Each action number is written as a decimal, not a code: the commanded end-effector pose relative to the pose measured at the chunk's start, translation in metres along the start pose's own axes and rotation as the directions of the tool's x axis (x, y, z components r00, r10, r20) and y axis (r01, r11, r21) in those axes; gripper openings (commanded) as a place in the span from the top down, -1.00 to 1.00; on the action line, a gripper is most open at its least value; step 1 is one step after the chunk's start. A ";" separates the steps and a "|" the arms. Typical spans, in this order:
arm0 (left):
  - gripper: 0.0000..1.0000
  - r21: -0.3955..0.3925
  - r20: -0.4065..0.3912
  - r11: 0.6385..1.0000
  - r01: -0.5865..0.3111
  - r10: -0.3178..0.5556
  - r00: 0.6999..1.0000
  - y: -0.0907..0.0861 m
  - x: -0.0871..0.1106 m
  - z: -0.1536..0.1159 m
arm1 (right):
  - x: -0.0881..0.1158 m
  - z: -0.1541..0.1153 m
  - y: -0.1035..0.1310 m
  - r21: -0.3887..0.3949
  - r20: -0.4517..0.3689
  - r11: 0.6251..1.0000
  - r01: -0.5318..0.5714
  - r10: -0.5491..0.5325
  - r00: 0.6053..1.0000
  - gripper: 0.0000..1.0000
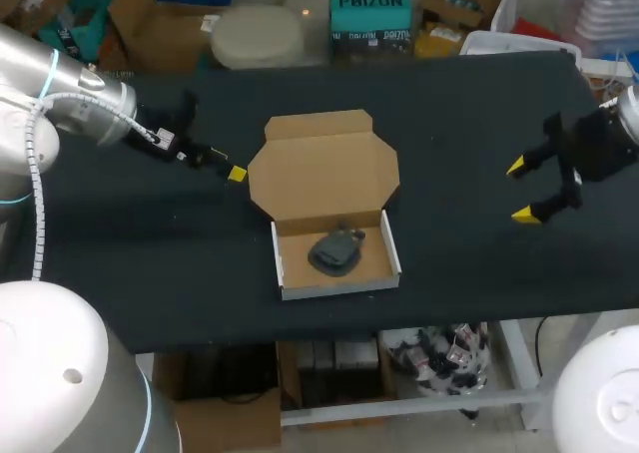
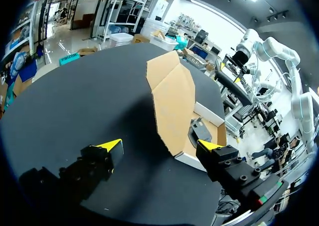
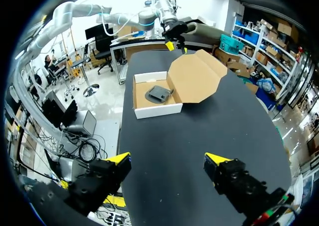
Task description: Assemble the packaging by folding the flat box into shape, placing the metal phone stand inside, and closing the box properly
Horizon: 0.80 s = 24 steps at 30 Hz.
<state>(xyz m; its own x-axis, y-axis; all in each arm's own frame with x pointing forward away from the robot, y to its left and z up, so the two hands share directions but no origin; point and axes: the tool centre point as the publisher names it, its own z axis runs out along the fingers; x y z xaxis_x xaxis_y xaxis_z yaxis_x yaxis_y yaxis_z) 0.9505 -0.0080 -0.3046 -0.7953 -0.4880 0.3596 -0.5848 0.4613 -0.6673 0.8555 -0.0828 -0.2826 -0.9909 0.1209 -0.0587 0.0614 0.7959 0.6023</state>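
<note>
**Both grippers released; stand seated in the open box**

Left gripper (image 1: 228, 166) (image 2: 160, 147) is held with its fingers spread and nothing between them. It is seen low over the table (image 1: 469, 114) (image 2: 89, 101) (image 3: 199, 131), just beside the left edge of the box (image 1: 324, 174) (image 2: 172, 96) (image 3: 192, 79). Whether a yellow tip touches the cardboard cannot be told. In the left wrist view the lid and one corner of the tray are found directly ahead of the fingers.

Right gripper (image 1: 522, 190) (image 3: 168, 159) is likewise spread wide and holds nothing. It is kept well apart from the box, to its right. Only bare table surface is seen between the two in the head view and the right wrist view.

The box is placed near the middle of the table, already folded into a shallow tray with four low walls. Its lid is left open, hinged on the far wall and tilted back away from the tray. The cardboard is shown plain brown on the inside, and white on the outer walls. The lid is cut flat with clipped corners and a narrow flap along its far edge.

The stand (image 1: 337, 250) (image 2: 199, 131) (image 3: 158, 93) is laid inside the tray, roughly central on its floor. It is seen as a dark grey, low, rounded piece.

The table is covered in a matte black surface.
</note>
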 end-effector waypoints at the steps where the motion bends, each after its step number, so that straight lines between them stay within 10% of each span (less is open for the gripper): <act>1: -0.95 0.001 -0.031 1.000 -0.008 0.008 0.999 -0.003 -0.008 0.011 | -0.011 -0.001 0.007 0.022 -0.034 1.000 0.005 -0.005 0.999 -1.00; 24: -0.21 0.041 -0.124 0.999 -0.023 0.028 0.992 -0.007 0.001 0.048 | -0.048 0.007 0.041 0.125 -0.072 0.989 0.074 -0.065 0.995 -1.00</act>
<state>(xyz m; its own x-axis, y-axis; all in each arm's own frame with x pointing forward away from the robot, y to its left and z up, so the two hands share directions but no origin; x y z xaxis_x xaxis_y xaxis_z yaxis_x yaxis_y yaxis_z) 0.9576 -0.0436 -0.3285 -0.8248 -0.3845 0.4146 -0.5583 0.4375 -0.7049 0.9009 -0.0574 -0.2626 -0.9976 0.0335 -0.0613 -0.0020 0.8632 0.5048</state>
